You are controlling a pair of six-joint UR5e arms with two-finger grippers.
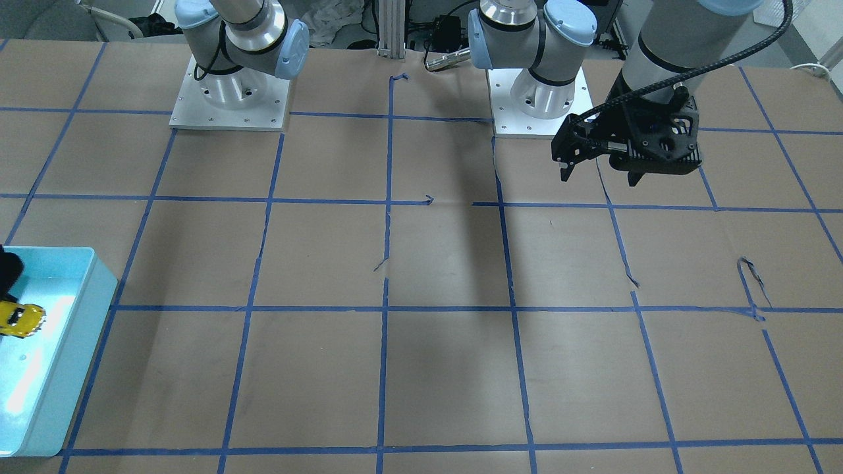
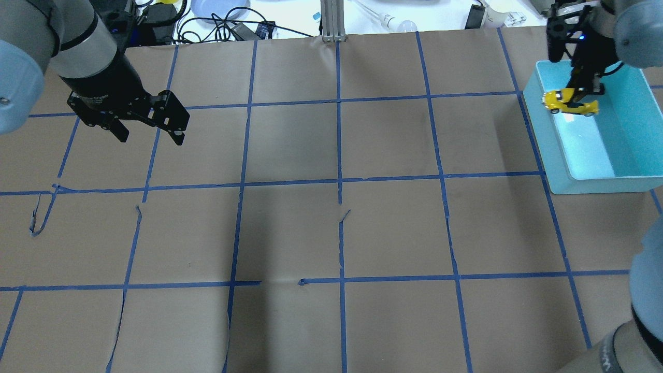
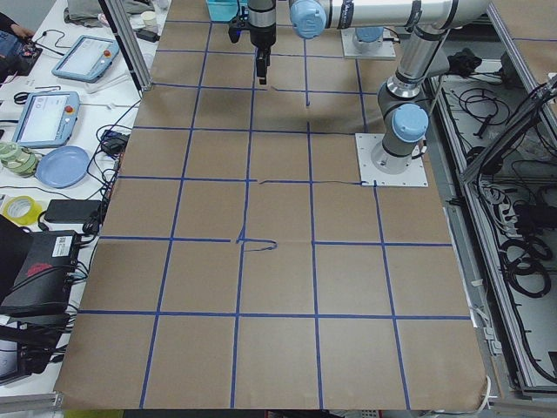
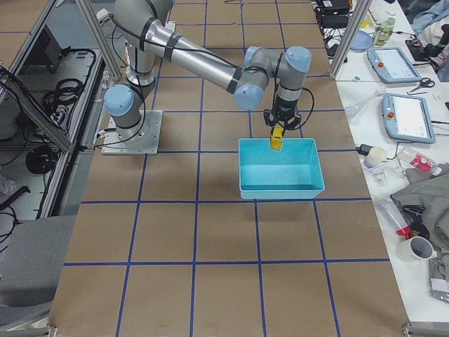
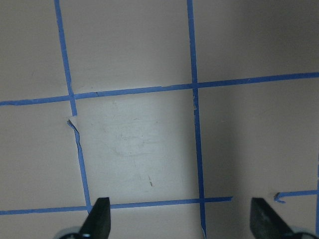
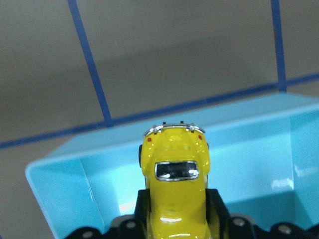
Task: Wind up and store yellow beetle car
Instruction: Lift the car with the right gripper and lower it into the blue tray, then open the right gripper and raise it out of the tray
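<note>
The yellow car [image 6: 174,174] is squeezed in the right gripper [image 6: 174,206], lying level across it, right over the blue bin [image 6: 60,189]. The left gripper [image 5: 182,216] hangs open, far off.

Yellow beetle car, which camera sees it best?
The right wrist-mounted view: the yellow beetle car fills the middle, gripped by the right tool above the blue bin. Overhead and exterior right show it small; front-facing shows it at the edge; the other two miss it.
</note>
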